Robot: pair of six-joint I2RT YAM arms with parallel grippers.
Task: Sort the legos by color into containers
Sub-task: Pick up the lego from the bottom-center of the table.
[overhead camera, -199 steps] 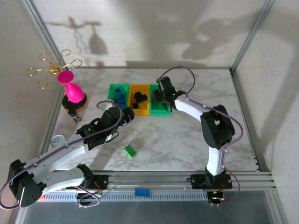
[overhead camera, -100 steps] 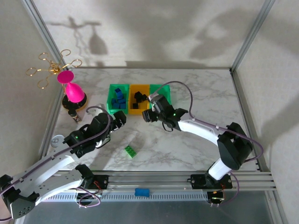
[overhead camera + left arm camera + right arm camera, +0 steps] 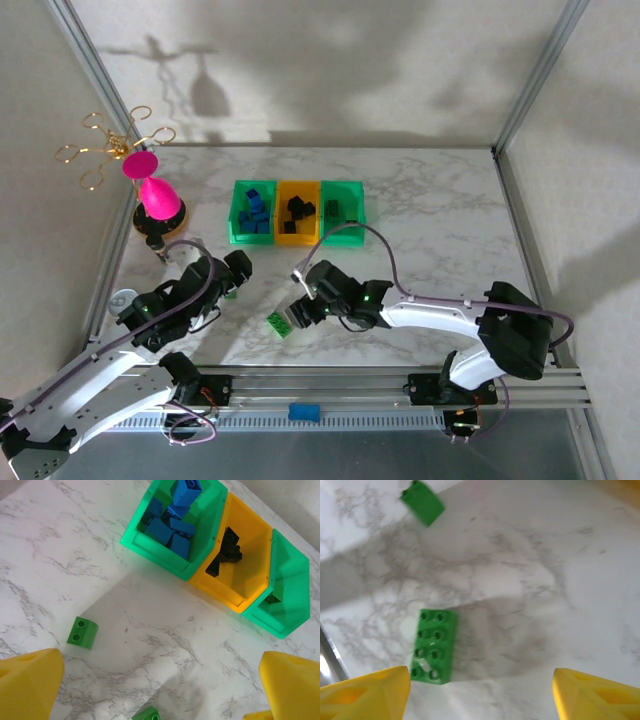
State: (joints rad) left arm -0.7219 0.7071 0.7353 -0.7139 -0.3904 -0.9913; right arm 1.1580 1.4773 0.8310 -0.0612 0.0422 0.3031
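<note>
Most of the sorting looks done. The blue bricks are piled in the left green bin, the black bricks lie in the orange bin beside it, and a single green brick sits in the right green bin.

What is left, as far as I can see, is green. A flat green plate lies studs-up on the table near the front, and a small green brick sits a little way off.

The right gripper hangs just over the plate with its jaws spread and nothing between them; my guess is that piece goes next. The left gripper hovers near the small brick, jaws wide apart and empty.

A blue piece sits on the front rail; I cannot tell whether it is a brick.
</note>
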